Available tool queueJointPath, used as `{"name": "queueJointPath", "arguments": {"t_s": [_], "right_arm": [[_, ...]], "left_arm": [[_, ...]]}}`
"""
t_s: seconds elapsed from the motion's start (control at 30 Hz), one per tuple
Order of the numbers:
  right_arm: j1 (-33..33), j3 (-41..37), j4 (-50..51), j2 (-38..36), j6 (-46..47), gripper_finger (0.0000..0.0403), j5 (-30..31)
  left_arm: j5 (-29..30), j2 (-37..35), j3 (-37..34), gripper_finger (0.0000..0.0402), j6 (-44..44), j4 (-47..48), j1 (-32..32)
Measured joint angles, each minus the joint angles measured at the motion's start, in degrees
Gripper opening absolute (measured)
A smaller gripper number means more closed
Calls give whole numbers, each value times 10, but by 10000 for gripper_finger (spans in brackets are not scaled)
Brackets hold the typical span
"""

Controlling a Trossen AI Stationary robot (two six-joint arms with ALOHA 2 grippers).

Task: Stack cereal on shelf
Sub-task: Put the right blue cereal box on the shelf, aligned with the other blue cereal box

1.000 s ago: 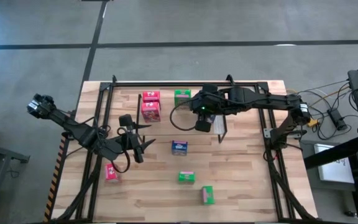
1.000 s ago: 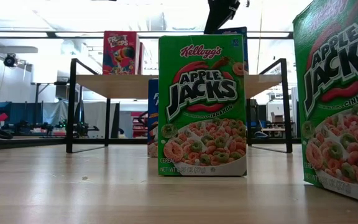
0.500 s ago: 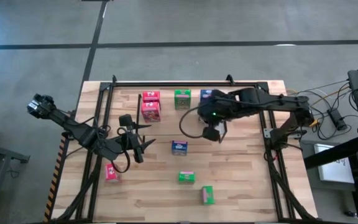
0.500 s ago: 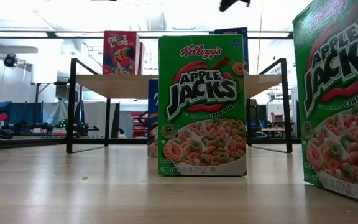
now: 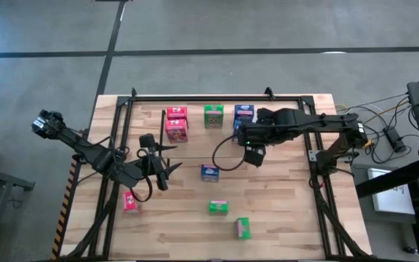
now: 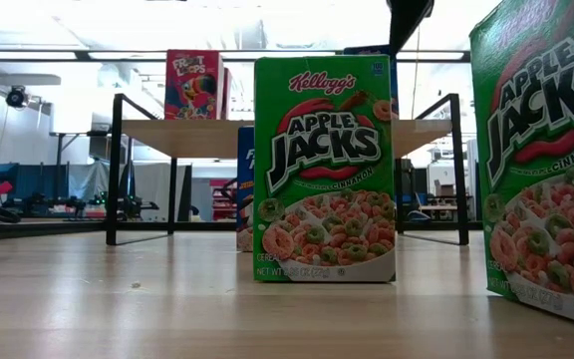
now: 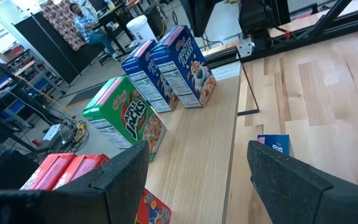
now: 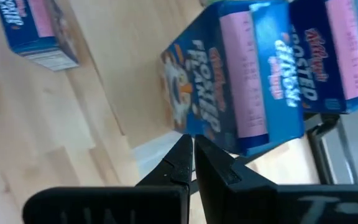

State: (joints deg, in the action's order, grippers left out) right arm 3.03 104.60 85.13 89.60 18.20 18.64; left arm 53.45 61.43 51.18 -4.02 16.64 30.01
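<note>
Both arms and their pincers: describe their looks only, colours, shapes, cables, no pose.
Both arms are dark, slim and jointed. The left pincer has two broad, flat, matte black fingers with angular edges. The right pincer has black fingers tapering to thin tips on a wide black bar. A thin black cable loops off the right arm near its wrist, and a small green light glows there.

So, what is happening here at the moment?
A two-armed robot is putting cereal boxes on the shelf. Red, green and blue boxes already stand there. The right hand is shut and empty, just in front of the blue ones. The left hand waits open. Four boxes remain on the table.
</note>
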Motion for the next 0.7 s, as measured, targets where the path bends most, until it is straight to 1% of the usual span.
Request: {"name": "queueJointPath", "arguments": {"t_s": [0.13, 0.27, 0.57, 0.7], "right_arm": [[0, 0, -1, 0, -5, 9, 27], [0, 0, -1, 0, -12, 9, 38], [1, 0, -2, 1, -12, 9, 39], [13, 0, -3, 1, 1, 9, 36]], "left_arm": [[0, 0, 0, 255, 0, 0, 0], [0, 0, 0, 255, 0, 0, 0], [0, 0, 0, 255, 0, 0, 0], [0, 0, 0, 255, 0, 1, 0]]}}
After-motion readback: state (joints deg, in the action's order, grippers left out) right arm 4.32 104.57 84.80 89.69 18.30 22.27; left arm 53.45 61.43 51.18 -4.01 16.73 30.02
